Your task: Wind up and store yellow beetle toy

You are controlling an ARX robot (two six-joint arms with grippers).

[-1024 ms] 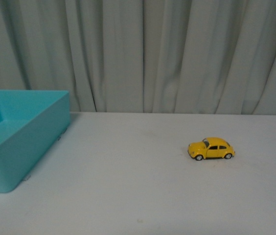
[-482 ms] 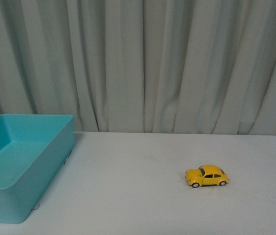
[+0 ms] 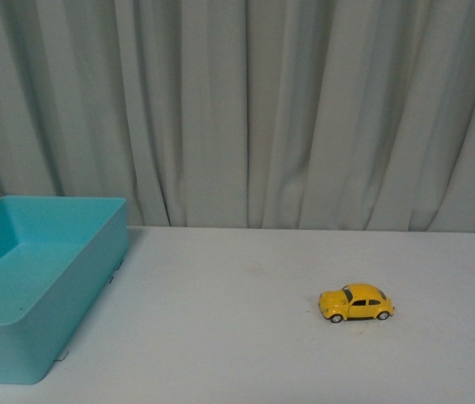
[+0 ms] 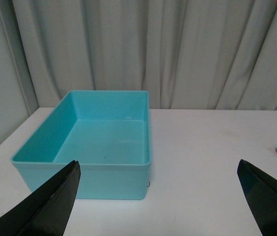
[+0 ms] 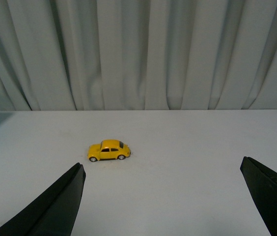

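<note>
White table [image 3: 237, 353] bears the yellow beetle toy [image 3: 356, 303]; left hand [image 4: 158, 162], right hand [image 5: 162, 162] released.

Open teal bin [image 3: 10, 353] sits at eight o'clock on a white table [image 3: 221, 345], front view; its inside is bare. Pale pleated curtain [image 3: 237, 109] hangs at twelve.

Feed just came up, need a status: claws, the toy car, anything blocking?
Left claw open, empty, facing blue bin. Right claw open, empty, facing toy car. Car on its wheels on table, apart from bin. Nothing in the way.
</note>
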